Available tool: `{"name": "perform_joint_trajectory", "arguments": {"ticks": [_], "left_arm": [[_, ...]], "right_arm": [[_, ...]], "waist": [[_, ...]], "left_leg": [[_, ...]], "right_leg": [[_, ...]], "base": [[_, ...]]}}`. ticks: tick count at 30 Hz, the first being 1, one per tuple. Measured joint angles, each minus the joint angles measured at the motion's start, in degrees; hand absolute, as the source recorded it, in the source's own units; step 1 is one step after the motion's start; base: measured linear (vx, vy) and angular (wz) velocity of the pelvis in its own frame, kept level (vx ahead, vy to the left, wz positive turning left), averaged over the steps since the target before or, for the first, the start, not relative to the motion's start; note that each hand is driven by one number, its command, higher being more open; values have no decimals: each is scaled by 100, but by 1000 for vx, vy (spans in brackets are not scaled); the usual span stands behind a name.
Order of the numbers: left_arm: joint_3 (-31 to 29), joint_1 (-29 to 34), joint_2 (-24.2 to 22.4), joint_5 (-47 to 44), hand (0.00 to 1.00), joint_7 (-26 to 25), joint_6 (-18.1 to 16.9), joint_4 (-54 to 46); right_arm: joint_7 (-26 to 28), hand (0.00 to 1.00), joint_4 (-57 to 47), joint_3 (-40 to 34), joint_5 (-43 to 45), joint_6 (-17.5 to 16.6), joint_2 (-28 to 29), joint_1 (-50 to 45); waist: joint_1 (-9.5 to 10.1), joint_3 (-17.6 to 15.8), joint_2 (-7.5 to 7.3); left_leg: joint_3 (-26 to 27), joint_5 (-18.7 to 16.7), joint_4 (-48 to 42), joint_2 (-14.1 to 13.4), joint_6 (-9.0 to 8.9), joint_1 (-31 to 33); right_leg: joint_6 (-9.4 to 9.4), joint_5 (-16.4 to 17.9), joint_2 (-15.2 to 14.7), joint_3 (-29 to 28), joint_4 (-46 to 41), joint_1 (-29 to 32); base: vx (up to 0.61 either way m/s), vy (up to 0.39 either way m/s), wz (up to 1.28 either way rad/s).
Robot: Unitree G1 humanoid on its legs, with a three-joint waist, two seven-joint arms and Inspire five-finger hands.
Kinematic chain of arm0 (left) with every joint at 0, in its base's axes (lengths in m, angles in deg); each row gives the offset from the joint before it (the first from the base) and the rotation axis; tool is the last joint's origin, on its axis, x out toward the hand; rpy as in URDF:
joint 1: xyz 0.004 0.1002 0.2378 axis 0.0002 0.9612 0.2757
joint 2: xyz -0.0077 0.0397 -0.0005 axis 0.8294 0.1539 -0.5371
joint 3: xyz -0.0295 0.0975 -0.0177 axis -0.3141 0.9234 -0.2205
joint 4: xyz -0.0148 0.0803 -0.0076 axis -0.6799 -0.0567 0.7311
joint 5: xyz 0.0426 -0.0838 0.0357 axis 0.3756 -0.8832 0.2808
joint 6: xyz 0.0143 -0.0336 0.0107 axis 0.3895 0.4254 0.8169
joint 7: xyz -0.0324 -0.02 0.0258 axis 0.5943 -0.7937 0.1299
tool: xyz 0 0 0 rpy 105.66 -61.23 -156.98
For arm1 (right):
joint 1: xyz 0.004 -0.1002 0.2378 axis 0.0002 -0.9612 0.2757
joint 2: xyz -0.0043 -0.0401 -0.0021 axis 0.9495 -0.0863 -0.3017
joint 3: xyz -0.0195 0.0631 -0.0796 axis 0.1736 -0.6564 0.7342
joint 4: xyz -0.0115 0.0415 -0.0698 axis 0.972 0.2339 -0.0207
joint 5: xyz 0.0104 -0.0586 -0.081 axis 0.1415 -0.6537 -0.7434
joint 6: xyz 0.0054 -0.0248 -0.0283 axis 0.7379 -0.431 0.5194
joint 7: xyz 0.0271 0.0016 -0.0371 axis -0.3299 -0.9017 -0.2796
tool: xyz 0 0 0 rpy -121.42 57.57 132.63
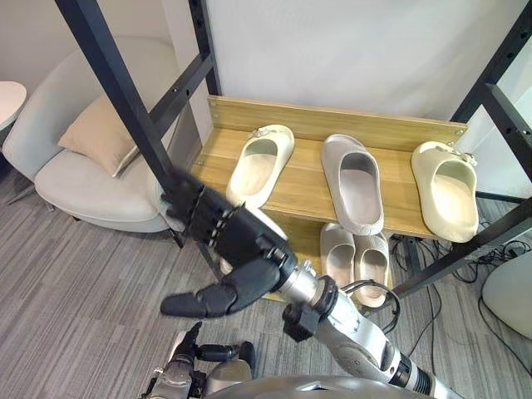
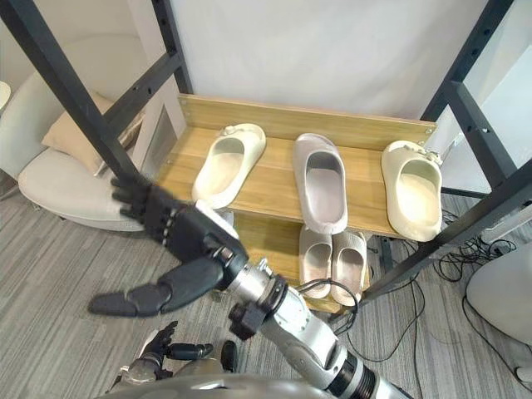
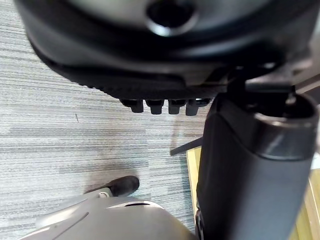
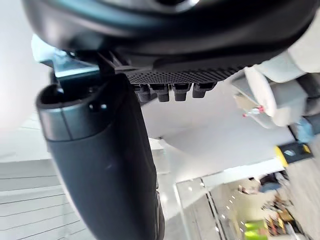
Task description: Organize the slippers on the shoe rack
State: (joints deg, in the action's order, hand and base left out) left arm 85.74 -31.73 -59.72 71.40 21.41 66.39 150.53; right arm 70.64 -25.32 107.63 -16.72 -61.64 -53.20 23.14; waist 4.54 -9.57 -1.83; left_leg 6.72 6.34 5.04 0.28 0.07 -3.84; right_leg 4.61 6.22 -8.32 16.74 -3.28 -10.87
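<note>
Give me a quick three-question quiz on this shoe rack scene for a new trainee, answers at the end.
1. How many slippers lie on the upper wooden shelf?
2. True or false: the right hand is holding a slipper.
3. Where is the pair of small beige slippers? A) on the upper shelf, at its left end. B) on the lower shelf, below the grey slipper. C) in the right hand.

Key: 1. Three: a cream one at each end and the grey one between them. 2. False: its fingers are spread and it holds nothing. 3. B.
</note>
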Motion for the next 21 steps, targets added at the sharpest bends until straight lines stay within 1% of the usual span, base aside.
{"name": "perform_joint_trajectory", "arguments": {"ticks": [2, 5, 8, 15, 17, 21], "left_arm": [[0, 36, 2, -9, 100, -27, -2, -18], [0, 81, 4, -9, 100, -53, -2, -64], [1, 124, -1, -9, 100, -75, -4, -88], [2, 164, -4, -7, 100, -77, -2, -159], [1, 173, -4, -7, 100, -77, -3, -174], [-9, 195, -4, -6, 100, -77, -2, -211]], "right_arm": [[-226, 100, -180, -370, -44, -195, 63, -11], [-476, 100, -273, -682, -266, -354, 208, -75], [-652, 100, -332, -929, -468, -406, 286, -135], [-916, 100, -332, -1607, -779, -409, 401, -236], [-1036, 100, -332, -1737, -1062, -410, 418, -237], [-1389, 100, -332, -2241, -2147, -408, 422, -236]], "waist": [[-56, 2, 10], [-105, 11, 28], [-177, 29, 60], [-204, 36, 77], [-208, 36, 81], [-210, 36, 84]], "left_leg": [[-1, 9, 2, -2, 1, 1], [-5, 17, 4, -8, 1, 5], [-6, 27, 6, -30, 2, 40], [-7, 33, 3, -38, -6, 56], [-7, 33, 3, -41, -9, 58], [-8, 34, 3, -49, -14, 61]], "right_leg": [[-40, 24, -3, -1, -25, 12], [-48, 31, -2, 0, -44, 23], [-50, 33, 2, -2, -56, 67], [-49, 31, 27, -2, -48, 76], [-48, 31, 32, -2, -47, 77], [-41, 26, 44, -2, -45, 79]], "base": [[-44, 4, 1], [-14, 1, 0], [0, 0, 0], [0, 0, 0], [0, 0, 0], [0, 0, 0]]}}
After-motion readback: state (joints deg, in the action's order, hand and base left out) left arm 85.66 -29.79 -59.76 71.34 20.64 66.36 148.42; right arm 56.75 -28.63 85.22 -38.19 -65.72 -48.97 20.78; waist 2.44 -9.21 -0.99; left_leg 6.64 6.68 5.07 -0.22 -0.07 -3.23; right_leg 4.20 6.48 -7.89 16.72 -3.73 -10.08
